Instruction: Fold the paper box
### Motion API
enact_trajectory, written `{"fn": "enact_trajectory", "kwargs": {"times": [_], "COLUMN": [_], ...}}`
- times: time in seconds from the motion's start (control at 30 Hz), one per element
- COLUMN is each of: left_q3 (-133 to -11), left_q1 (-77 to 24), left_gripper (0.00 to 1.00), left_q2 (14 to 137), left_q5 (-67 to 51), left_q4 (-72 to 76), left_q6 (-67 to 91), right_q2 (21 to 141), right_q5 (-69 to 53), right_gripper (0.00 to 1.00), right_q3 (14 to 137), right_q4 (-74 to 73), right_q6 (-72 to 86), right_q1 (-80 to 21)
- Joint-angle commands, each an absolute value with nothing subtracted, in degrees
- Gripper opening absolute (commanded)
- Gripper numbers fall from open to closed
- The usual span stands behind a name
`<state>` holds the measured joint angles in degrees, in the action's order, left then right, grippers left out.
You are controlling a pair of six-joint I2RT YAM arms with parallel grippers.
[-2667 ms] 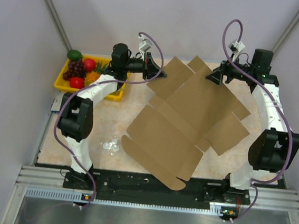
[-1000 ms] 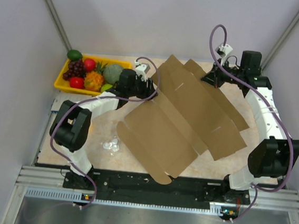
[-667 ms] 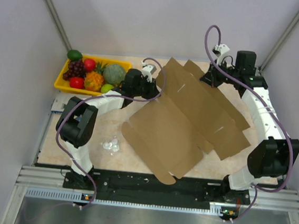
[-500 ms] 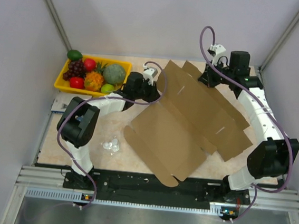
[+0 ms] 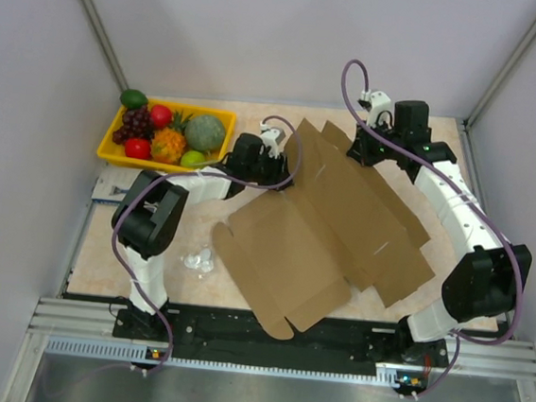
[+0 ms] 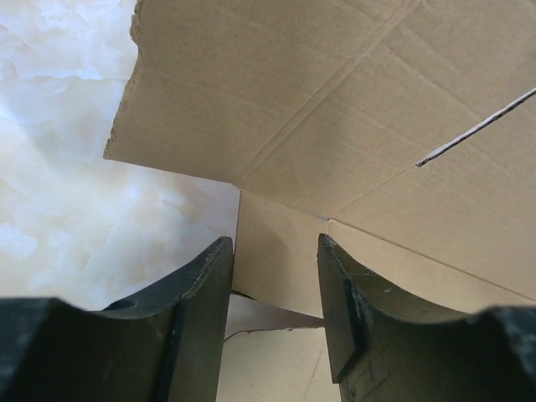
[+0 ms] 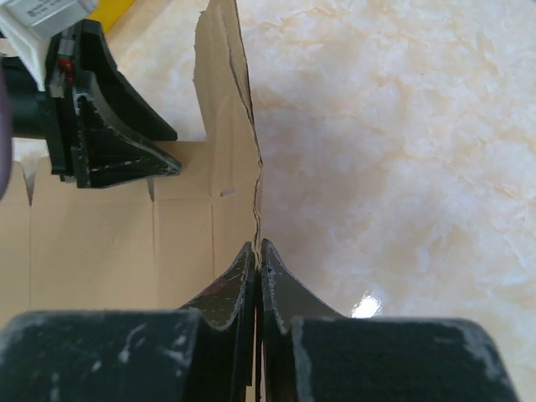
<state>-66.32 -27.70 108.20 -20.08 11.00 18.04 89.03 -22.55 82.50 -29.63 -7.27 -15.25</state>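
While reading the top view: early in the fold, judging by paper box (image 5: 341, 227) lying mostly flat across mid-desk (image 5: 152, 223) with its far-right panel tilted up. Right claw (image 5: 356, 153) on the far edge, left claw (image 5: 276, 169) at the panel's left corner.

Left wrist: fingers apart, flap edge in the gap, nothing gripped.

Right wrist: fingers together, clamped on the thin box edge.

Next, probably: close left on the flap, then swing the panel over along its crease, both sides level.

Can't see the crease under the raised panel. Contact points hidden by claw bodies from above.
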Motion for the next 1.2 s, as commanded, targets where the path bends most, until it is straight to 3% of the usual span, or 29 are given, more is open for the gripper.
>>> {"fn": "enact_trajectory", "kwargs": {"times": [0.0, 0.43, 0.6, 0.67, 0.9, 1.17], "left_q3": [-70.5, -79.5, -74.6, -73.3, -59.2, -50.7], "left_q1": [-28.0, -25.1, -23.8, -23.8, -25.4, -29.5], "left_gripper": [0.52, 0.56, 0.35, 0.24, 0.01, 0.0], "left_q2": [110.2, 120.2, 119.3, 118.0, 110.0, 102.8], "left_q5": [-22.8, -36.9, -40.6, -39.8, -31.6, -19.4], "left_q4": [11.7, 5.8, 14.9, 18.2, 33.6, 37.9], "left_q6": [16.9, 16.1, 19.1, 18.7, 15.7, 10.6], "right_q2": [88.3, 88.2, 88.9, 89.1, 90.6, 90.7], "right_q5": [-26.4, -36.7, -38.4, -39.1, -30.9, -23.5], "right_gripper": [0.0, 0.0, 0.0, 0.0, 0.0, 0.0], "right_q3": [82.4, 83.7, 83.7, 83.8, 84.0, 82.4], "right_q4": [-28.1, -28.0, -27.8, -26.7, -24.9, -22.3], "right_q6": [-7.1, -8.3, -7.9, -6.4, -1.6, 3.8], "right_q1": [-16.0, -13.3, -10.9, -9.4, -7.6, -7.3]}}
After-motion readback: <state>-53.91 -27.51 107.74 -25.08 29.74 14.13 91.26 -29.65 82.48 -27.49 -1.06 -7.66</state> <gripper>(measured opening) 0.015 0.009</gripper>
